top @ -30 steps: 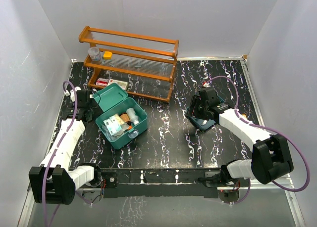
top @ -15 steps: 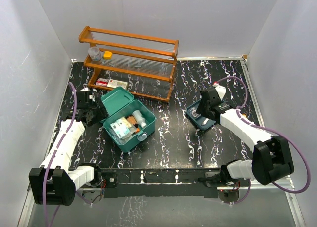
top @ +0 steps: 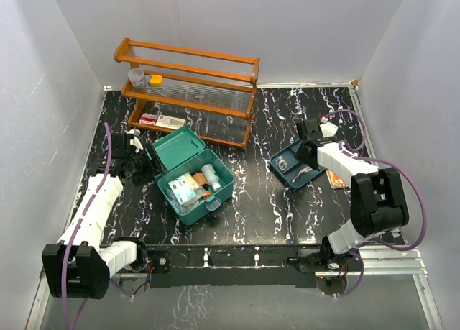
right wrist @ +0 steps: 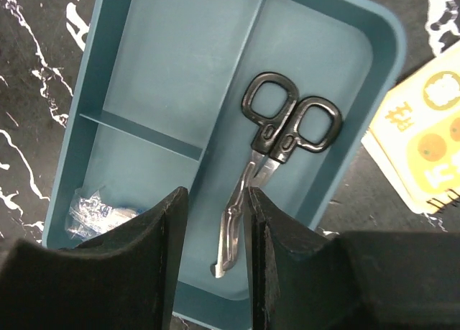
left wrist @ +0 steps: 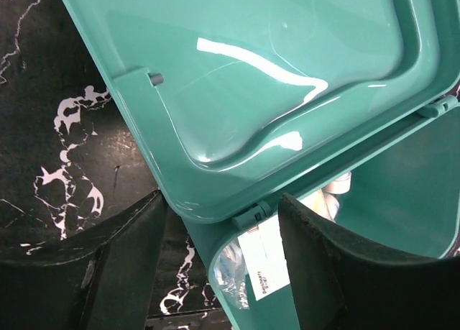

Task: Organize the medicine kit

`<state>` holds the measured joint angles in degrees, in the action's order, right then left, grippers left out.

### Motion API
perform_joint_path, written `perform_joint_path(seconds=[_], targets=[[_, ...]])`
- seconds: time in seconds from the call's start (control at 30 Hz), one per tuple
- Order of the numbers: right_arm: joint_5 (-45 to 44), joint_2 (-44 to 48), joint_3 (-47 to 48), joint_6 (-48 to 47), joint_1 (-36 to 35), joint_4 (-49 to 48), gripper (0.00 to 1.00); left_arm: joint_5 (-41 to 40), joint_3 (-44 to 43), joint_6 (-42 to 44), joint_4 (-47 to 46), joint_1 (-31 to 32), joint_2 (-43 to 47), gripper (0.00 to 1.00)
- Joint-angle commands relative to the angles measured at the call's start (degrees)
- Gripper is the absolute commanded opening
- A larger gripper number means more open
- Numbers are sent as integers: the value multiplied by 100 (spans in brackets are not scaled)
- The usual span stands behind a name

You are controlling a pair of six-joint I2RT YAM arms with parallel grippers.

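Note:
The medicine kit (top: 194,212), a teal-green box, stands open left of centre with packets and bottles inside. My left gripper (top: 147,161) is at its rear left corner. In the left wrist view my left gripper (left wrist: 223,229) straddles the kit's back wall (left wrist: 215,272) by the lid (left wrist: 287,71) hinge, one finger outside and one inside, open around it. My right gripper (top: 307,154) hovers over the darker teal tray (top: 282,154). In the right wrist view my right gripper (right wrist: 213,222) is narrowly open above the scissors (right wrist: 277,132), holding nothing.
A wooden rack (top: 187,78) stands at the back with small cups (top: 136,76) and boxes (top: 162,119) on it. The tray (right wrist: 172,64) also holds a small plastic packet (right wrist: 100,211). A yellow booklet (right wrist: 424,136) lies right of the tray.
The kit has slid right and toward the front with my left gripper on it. My right gripper has swung toward the back right over the tray and its jaws have narrowed.

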<state>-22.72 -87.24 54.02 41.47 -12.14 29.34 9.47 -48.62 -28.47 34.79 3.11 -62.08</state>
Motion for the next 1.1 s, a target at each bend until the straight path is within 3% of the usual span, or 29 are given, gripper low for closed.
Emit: perform_joint_path(seconds=[0.0, 0.33, 0.67, 1.07], targets=[[414, -162, 226, -175, 20, -541, 34, 402, 136, -408, 163, 14, 255, 62], [505, -479, 116, -50, 28, -664, 35, 272, 402, -1004, 235, 14, 495, 61], [374, -682, -4, 98, 28, -719, 31, 128, 233, -911, 369, 14, 590, 61], [334, -666, -83, 60, 29, -762, 15, 504, -632, -148, 298, 16, 330, 69]])
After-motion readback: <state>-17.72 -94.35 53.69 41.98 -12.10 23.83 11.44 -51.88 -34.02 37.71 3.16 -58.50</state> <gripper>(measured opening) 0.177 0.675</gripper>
